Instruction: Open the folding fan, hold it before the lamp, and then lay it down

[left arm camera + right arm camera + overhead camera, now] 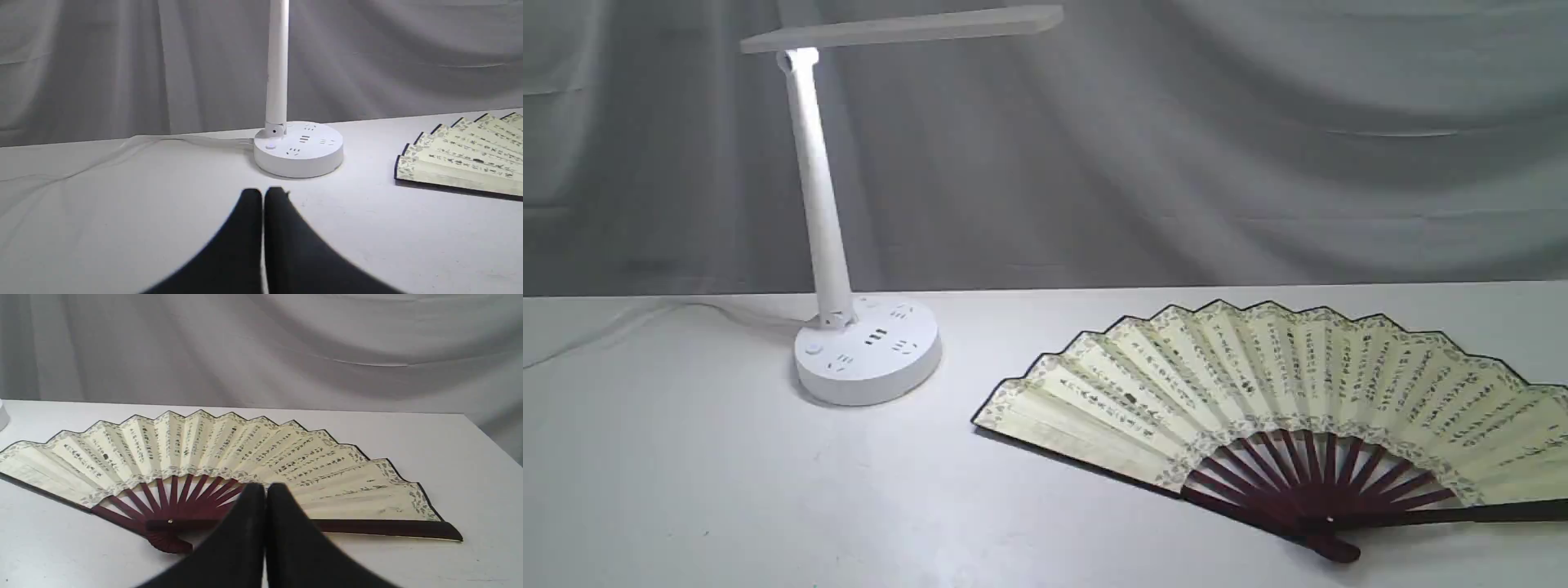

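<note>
1 lamp (866, 351), 1 folding fan (1282, 384), 2 pincers: fan spread open on the desk (727, 490), both pincers closed and empty

Your fan lies flat and fully open on the white desk, to the right of the lamp and clear of its round base. Your left pincer (263, 192) and right pincer (266, 486) each press their 2 dark fingers together with nothing between them. The left sits in front of the lamp base, the right in front of the fan's maroon ribs. Only the exterior view gives you the lamp's light bar; the left wrist view gives just stem, base and the fan's end pleats. The right wrist view shows the fan's whole far guard, which the exterior view crops. You see the pincers in the wrist views alone
</note>
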Action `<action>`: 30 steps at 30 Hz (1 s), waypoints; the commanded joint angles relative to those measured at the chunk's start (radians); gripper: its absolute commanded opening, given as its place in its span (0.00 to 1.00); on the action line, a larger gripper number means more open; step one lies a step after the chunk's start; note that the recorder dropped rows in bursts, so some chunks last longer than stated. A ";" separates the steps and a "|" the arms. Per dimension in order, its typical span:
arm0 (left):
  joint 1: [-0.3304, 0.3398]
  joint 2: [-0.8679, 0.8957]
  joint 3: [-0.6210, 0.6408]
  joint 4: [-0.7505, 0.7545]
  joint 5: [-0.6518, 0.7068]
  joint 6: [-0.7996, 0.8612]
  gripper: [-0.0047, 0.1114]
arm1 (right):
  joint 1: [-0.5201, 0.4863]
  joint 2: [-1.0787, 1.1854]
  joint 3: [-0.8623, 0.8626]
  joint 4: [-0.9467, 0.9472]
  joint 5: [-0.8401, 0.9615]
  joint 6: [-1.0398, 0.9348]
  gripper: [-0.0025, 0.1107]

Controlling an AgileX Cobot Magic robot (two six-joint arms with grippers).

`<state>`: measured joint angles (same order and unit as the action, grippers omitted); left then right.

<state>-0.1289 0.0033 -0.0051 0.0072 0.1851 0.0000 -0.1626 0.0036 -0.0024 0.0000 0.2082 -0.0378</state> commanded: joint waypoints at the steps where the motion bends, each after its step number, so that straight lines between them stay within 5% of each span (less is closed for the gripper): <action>1: 0.001 -0.003 0.005 0.000 -0.002 0.000 0.04 | 0.001 -0.004 0.002 0.009 -0.013 -0.007 0.02; 8: 0.001 -0.003 0.005 0.000 -0.004 0.000 0.04 | 0.001 -0.004 0.002 0.009 -0.013 -0.007 0.02; 14: 0.090 -0.003 0.005 0.000 -0.005 0.000 0.04 | 0.001 -0.004 0.002 0.009 -0.013 -0.007 0.02; 30: 0.095 -0.003 0.005 0.000 -0.005 0.000 0.04 | 0.001 -0.004 0.002 0.009 -0.013 -0.007 0.02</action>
<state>-0.0356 0.0033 -0.0051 0.0072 0.1867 0.0000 -0.1626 0.0036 -0.0024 0.0000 0.2082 -0.0403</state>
